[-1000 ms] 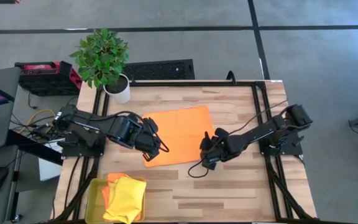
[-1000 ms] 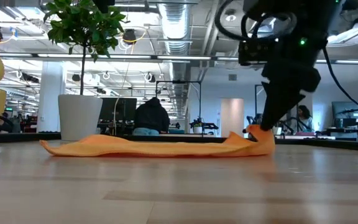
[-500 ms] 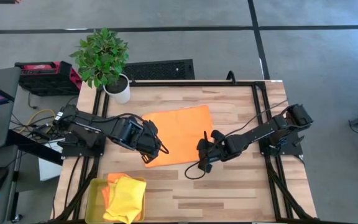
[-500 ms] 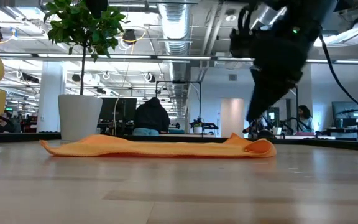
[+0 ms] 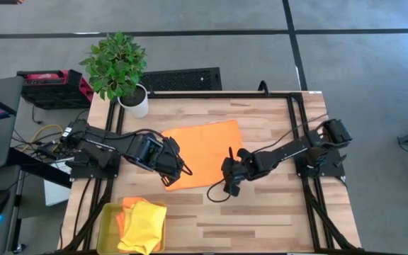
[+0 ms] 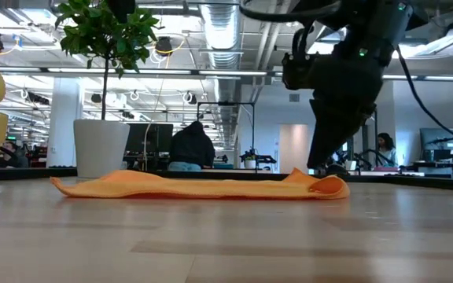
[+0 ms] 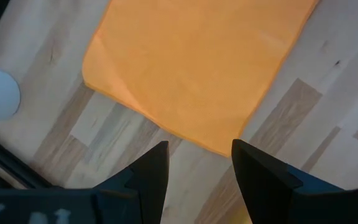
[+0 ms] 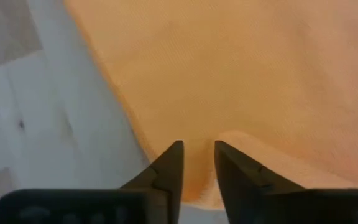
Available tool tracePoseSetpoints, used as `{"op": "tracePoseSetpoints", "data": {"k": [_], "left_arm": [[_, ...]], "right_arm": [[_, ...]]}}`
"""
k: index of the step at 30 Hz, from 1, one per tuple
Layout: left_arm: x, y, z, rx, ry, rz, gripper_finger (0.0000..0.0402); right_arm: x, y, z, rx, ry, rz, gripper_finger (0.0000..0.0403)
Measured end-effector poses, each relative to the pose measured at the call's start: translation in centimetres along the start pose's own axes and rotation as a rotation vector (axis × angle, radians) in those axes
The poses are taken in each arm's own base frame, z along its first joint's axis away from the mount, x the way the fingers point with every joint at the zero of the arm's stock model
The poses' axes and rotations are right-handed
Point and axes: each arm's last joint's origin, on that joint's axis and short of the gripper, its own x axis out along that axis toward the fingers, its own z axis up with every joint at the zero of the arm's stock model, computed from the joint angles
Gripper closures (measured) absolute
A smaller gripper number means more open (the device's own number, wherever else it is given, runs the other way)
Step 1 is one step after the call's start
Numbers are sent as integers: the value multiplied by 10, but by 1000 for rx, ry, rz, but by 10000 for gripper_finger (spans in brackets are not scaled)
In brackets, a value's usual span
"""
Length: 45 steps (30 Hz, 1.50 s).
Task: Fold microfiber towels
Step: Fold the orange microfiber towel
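An orange microfiber towel (image 5: 202,152) lies spread flat on the wooden table, also visible in the low view (image 6: 195,186). My right gripper (image 8: 197,155) points steeply down at the towel's near right corner (image 5: 225,183), with a narrow gap between its fingers. A small hump of cloth (image 8: 241,140) rises just beyond them. My left gripper (image 7: 199,155) hangs open well above the towel's near left corner (image 7: 219,149), holding nothing. A yellow towel (image 5: 144,227) and another orange one (image 5: 127,205) lie in the tray. My right gripper comes slanting down from above onto the towel's near right corner (image 8: 194,177). Orange cloth shows flat in the gap between the fingers. I cannot tell whether the fingertips touch it.
A yellow-green tray (image 5: 105,219) stands at the near left edge. A potted plant in a white pot (image 5: 133,99) stands at the far left corner. Bare wood lies to the right of the towel and along the near edge.
The towel's near right corner stood lifted at my right gripper's fingers a second ago. It has since dropped back onto the table as a low hump. My right gripper has tipped and now stands just above that corner. The left arm has kept still.
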Motion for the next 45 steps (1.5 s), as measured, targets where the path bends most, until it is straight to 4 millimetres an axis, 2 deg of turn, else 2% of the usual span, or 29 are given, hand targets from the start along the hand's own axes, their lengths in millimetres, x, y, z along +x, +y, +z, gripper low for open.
{"op": "tracePoseSetpoints", "data": {"k": [8,16,22,25,28,31,32,39,45], "left_arm": [[0,0,0,0,1,-1,233],[0,0,0,-1,2,-3,233],[0,0,0,-1,3,-3,233],[0,0,0,-1,2,-3,233],[0,0,0,-1,4,-4,233],[0,0,0,-2,5,-5,233],[0,0,0,-2,6,-6,233],[7,-4,-4,19,60,-15,233],[48,-13,-18,108,200,-34,233]], "right_arm": [[11,-9,0,20,87,23,232],[18,-16,-3,26,150,-30,223],[19,-20,-8,95,197,-72,248],[18,-19,-9,108,199,-73,273],[17,-15,-11,99,199,-62,319],[16,-12,-12,90,209,-40,381],[15,-11,-13,86,207,-34,389],[3,-5,-4,108,163,6,397],[-3,-5,0,108,149,15,398]]}}
